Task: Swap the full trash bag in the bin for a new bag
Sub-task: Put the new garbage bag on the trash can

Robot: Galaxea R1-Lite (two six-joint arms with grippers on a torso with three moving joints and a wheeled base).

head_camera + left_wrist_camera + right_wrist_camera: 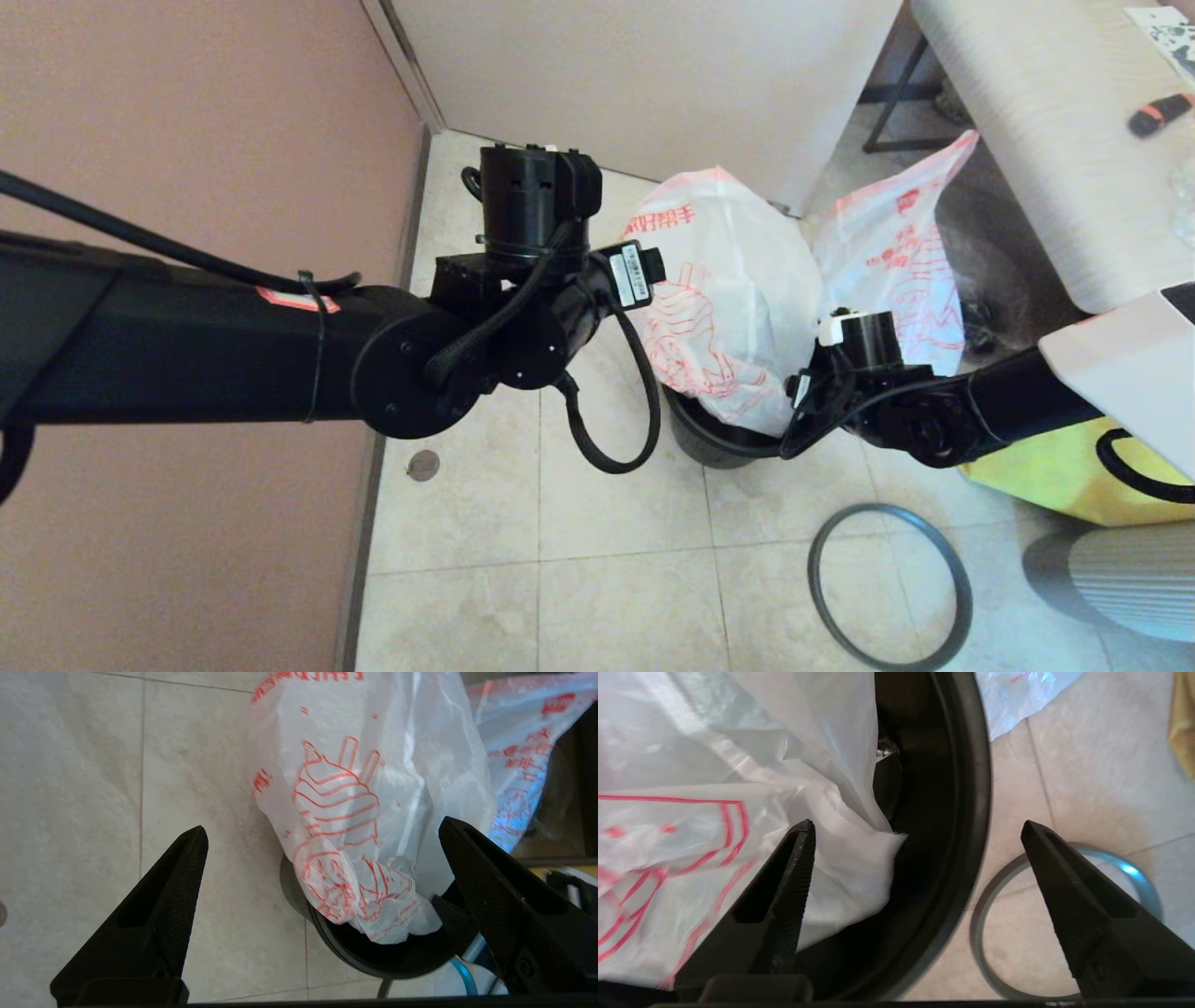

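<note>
The black bin (695,443) stands on the tiled floor with the new bag (738,280), white with red-orange print, puffed up out of it and its lower end tucked inside. The bin's grey hoop (887,588) lies apart on the floor in front. The full trash bag (896,252) leans behind the bin to the right. My right gripper (916,822) is open astride the bin's rim (971,812), one finger against the new bag (738,812), holding nothing. My left gripper (322,826) hangs open above the new bag (355,788) and bin (327,938).
A pink wall runs along the left and a pale door stands behind the bin. A covered table (1027,140) is at the back right. A big yellow bag (1064,471) sits under my right arm, with a grey ribbed object (1120,579) near it.
</note>
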